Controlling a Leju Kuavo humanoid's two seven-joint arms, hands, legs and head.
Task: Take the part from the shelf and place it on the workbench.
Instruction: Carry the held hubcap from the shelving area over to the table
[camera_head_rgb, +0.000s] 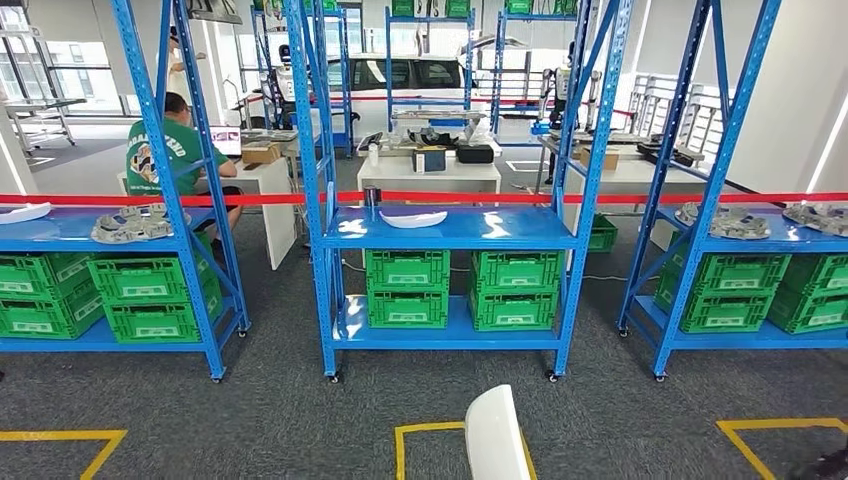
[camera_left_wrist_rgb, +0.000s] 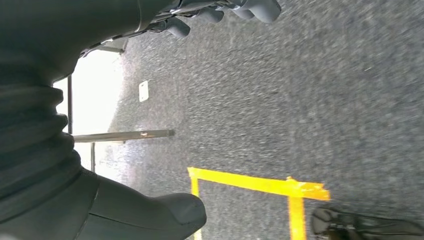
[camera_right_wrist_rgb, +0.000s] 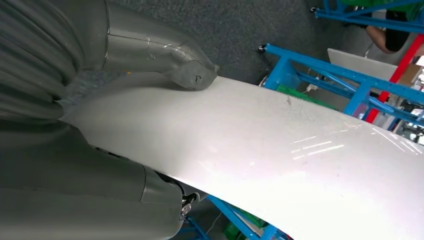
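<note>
**A:** Where is the part?

**B:** The white curved part (camera_right_wrist_rgb: 260, 150) is in the right hand (camera_right_wrist_rgb: 150, 115). In the right wrist view the thick grey thumb (camera_right_wrist_rgb: 192, 75) presses on its glossy upper face and the rest of the hand sits beneath it, so the hand grips the panel at one end. In the head view the far end of the same part (camera_head_rgb: 495, 435) pokes up at the lower edge, over the grey carpet (camera_head_rgb: 250, 410).

**A:** And the left hand?

**B:** The left hand (camera_left_wrist_rgb: 220, 12) hangs over the carpet beside a yellow taped square (camera_left_wrist_rgb: 260, 185). Its dark fingers (camera_left_wrist_rgb: 177, 27) are open, well apart from the thumb, and I see nothing between them.

**A:** What stands ahead?

**B:** Three blue shelf racks in a row. The middle rack (camera_head_rgb: 450, 228) carries another white curved piece (camera_head_rgb: 413, 218) on its upper board, with green crates (camera_head_rgb: 460, 288) on the board below. The left rack (camera_head_rgb: 180, 190) has a grey moulded part (camera_head_rgb: 132, 226) and a white piece (camera_head_rgb: 22, 212) at its far end, also above green crates. The right rack (camera_head_rgb: 700, 200) bears more grey moulded parts (camera_head_rgb: 738, 222).

**A:** Anything behind them?

**B:** A red tape (camera_head_rgb: 470, 197) runs across behind the racks. A person in a green shirt (camera_head_rgb: 165, 150) sits at a white table (camera_head_rgb: 268, 185) on the left, and a white car (camera_head_rgb: 400, 80) stands further back.
</note>
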